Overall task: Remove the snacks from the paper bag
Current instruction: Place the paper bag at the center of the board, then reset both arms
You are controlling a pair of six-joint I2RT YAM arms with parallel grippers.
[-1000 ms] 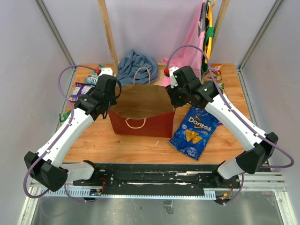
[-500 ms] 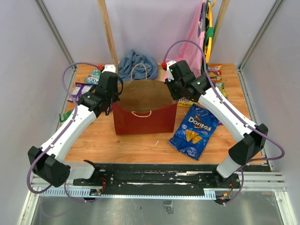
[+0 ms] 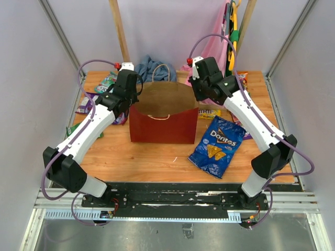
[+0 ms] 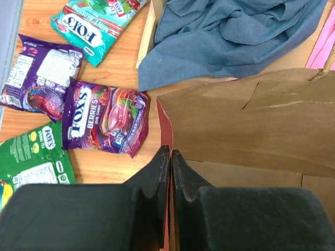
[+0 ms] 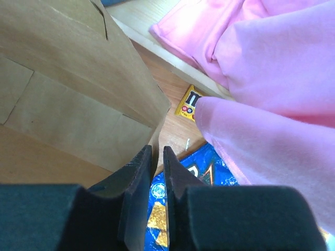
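Your left claw (image 4: 170,152) and right claw (image 5: 157,152) each pinched a side rim of the paper bag (image 3: 162,129), upright on the wooden tabletop (image 3: 152,159). The Doritos bag (image 3: 215,147) lay right of it; pale walls (image 3: 31,63) enclosed three sides.

The wooden bench (image 3: 152,157) carries the upright red paper bag (image 3: 162,128), a blue Doritos bag (image 3: 215,147) at its right, snack packets (image 4: 107,117) at its left, and a blue-grey cloth (image 3: 152,67) behind.
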